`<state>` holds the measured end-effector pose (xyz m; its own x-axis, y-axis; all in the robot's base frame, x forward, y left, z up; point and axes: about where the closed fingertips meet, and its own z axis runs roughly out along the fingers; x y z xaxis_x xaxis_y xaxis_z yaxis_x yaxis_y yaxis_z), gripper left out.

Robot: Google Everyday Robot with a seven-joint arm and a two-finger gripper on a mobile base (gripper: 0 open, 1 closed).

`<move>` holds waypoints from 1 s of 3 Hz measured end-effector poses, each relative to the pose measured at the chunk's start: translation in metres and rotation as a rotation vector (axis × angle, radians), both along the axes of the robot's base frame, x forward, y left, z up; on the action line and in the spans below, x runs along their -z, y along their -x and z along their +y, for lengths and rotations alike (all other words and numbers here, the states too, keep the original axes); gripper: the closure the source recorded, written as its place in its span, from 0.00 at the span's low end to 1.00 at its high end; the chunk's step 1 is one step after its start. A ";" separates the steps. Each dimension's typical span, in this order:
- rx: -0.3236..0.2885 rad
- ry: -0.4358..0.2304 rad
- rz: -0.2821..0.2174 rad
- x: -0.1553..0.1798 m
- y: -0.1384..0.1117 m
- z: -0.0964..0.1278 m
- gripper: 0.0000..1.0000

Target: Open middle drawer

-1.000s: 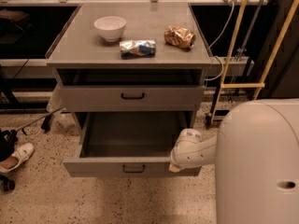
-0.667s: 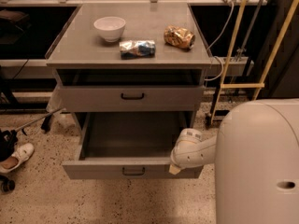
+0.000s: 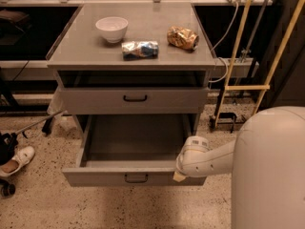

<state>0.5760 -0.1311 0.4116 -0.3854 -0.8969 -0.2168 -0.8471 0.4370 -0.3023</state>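
Observation:
The middle drawer [image 3: 133,142] is pulled far out of the grey cabinet, and its empty inside shows. Its flat front [image 3: 95,177] carries a small black loop handle [image 3: 136,178]. The top drawer [image 3: 133,99], with a taller front and its own black handle, sits above it, pushed in. The lowest drawer is hidden under the open one. My gripper [image 3: 183,168] is at the right end of the middle drawer's front edge, at the end of my white arm [image 3: 214,159], to the right of the handle.
On the cabinet top [image 3: 81,46] stand a white bowl [image 3: 112,28], a blue-and-white packet [image 3: 139,49] and a brown snack bag [image 3: 182,37]. My white body [image 3: 269,171] fills the lower right. Yellow poles [image 3: 238,46] and cables stand to the right. A shoe [image 3: 16,160] lies at the left.

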 end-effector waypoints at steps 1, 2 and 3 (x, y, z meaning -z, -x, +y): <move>0.019 -0.017 -0.018 0.001 0.012 -0.005 1.00; 0.020 -0.017 -0.018 0.000 0.012 -0.003 1.00; 0.030 -0.023 -0.026 0.001 0.021 -0.005 1.00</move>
